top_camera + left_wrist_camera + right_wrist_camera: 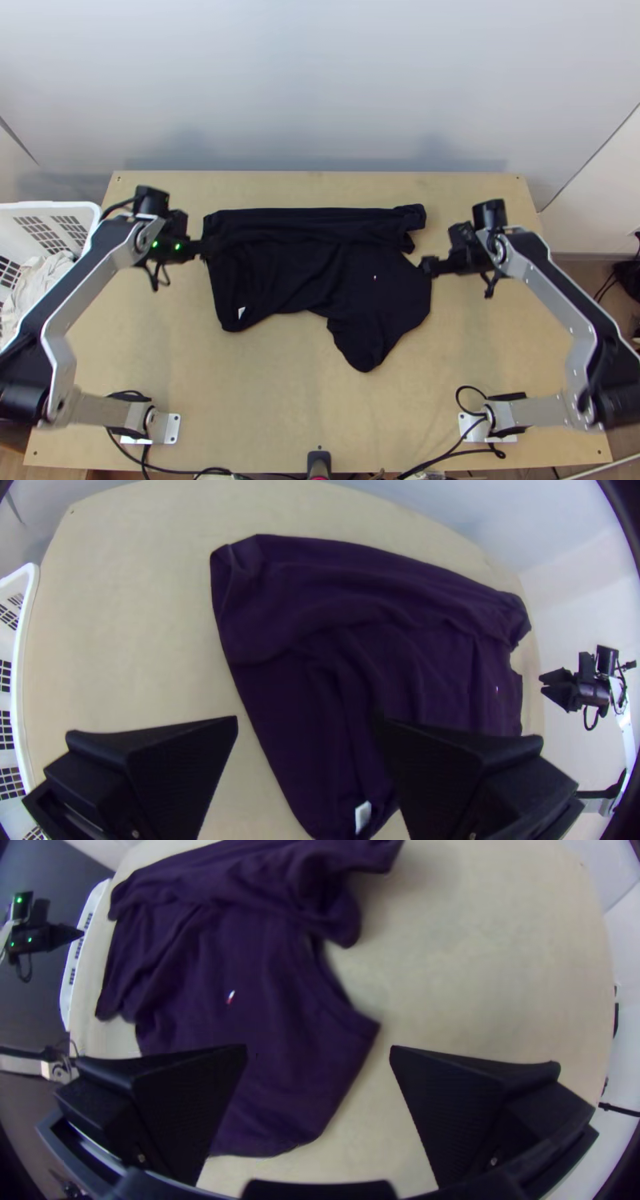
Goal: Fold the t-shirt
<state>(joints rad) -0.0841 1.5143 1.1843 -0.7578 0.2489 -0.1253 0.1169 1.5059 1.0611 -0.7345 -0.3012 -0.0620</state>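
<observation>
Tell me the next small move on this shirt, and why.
Probably bring the right end effector to the near flap of the T-shirt and fold it inward. The flap juts toward the near edge of the table, beyond the other cloth, and that end effector is open and empty.

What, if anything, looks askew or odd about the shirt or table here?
The dark t-shirt lies askew on the table: its far part is folded over, a bunched end sticks out at the far right, and a rounded piece juts toward the near edge, leaving a lopsided outline. I see no spill or damage.
</observation>
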